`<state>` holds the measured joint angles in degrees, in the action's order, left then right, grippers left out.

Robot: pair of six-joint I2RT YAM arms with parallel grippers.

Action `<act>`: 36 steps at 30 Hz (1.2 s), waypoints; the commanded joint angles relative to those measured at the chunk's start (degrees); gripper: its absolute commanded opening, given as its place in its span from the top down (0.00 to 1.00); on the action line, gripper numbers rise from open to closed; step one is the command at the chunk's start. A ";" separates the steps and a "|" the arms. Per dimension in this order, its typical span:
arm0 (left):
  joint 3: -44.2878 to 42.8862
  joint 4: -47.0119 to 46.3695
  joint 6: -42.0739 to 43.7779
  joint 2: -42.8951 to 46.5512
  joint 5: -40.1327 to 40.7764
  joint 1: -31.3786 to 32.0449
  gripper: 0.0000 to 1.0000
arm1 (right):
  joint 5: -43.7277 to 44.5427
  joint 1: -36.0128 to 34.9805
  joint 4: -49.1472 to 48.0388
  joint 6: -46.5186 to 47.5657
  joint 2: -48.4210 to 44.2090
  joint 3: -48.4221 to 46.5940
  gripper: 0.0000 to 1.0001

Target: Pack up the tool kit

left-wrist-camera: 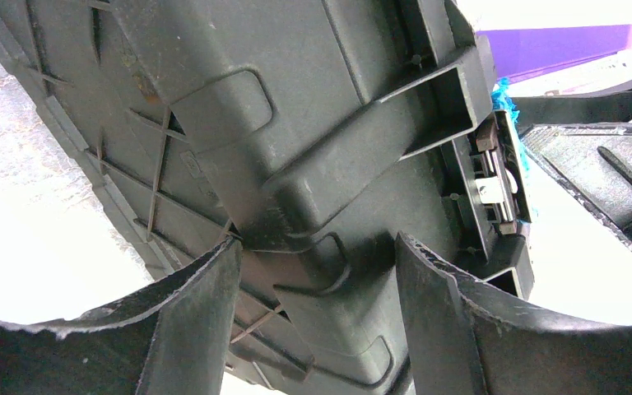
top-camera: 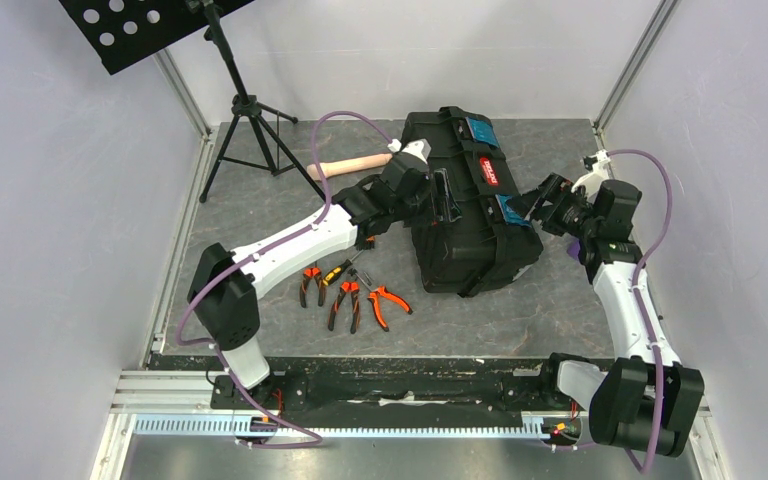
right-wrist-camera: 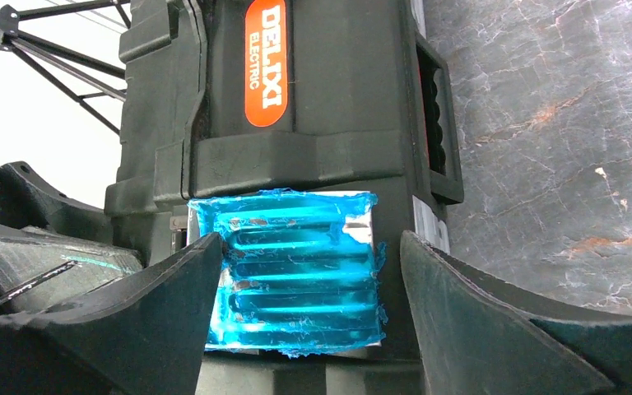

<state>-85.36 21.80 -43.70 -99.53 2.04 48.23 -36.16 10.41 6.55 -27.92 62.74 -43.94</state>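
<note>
The toolbox (top-camera: 465, 215) lies tilted between both grippers. The left gripper (left-wrist-camera: 317, 247) has its fingers apart, straddling a moulded rib. The right gripper (right-wrist-camera: 309, 243), also spread, flanks the blue latch (right-wrist-camera: 296, 271). Pliers (top-camera: 360, 298) lie behind the left fingers, with a beige handle (top-camera: 355, 165) across the left arm from them and a purple object (left-wrist-camera: 555, 41) beyond.

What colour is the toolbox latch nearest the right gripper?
Bright blue; the latch shows best in the right wrist view.

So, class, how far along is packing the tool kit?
Nothing looks packed: the pliers lie loose on the table, beside the toolbox. In hand: the right gripper straddles a blue latch, open; the left gripper, open, is at the box's ribbed side. Remaining: opening, loading, closing.
</note>
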 commanded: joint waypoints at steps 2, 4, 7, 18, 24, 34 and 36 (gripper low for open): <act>2.92 10.86 8.86 -6.76 5.87 0.20 0.28 | -0.99 -0.12 8.22 2.48 0.12 -0.53 0.18; 2.96 10.89 8.95 -6.81 5.87 0.29 0.28 | -3.71 -0.09 8.07 2.10 0.32 -0.40 0.18; 2.92 10.87 9.01 -7.07 5.90 0.38 0.28 | -6.95 -0.13 7.63 1.25 -0.07 -0.64 0.18; 2.56 10.90 9.11 -7.96 5.87 0.98 0.28 | -18.63 -1.27 -5.83 -11.90 -3.45 -0.09 0.21; 2.70 10.89 9.17 -8.34 6.00 1.04 0.28 | -19.16 -1.44 -8.80 -14.07 -4.73 -3.69 0.22; 3.18 10.89 8.99 -8.32 6.26 1.17 0.28 | -19.54 -5.16 -9.69 -13.13 -4.60 -5.62 0.25; 3.31 10.70 8.95 -8.14 6.30 1.17 0.28 | -19.72 -5.97 -8.84 -12.18 -4.45 -5.80 0.27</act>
<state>-86.41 22.55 -43.20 -100.53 3.31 49.01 -52.84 5.87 -2.15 -40.71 58.92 -47.79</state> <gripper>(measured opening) 0.725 0.747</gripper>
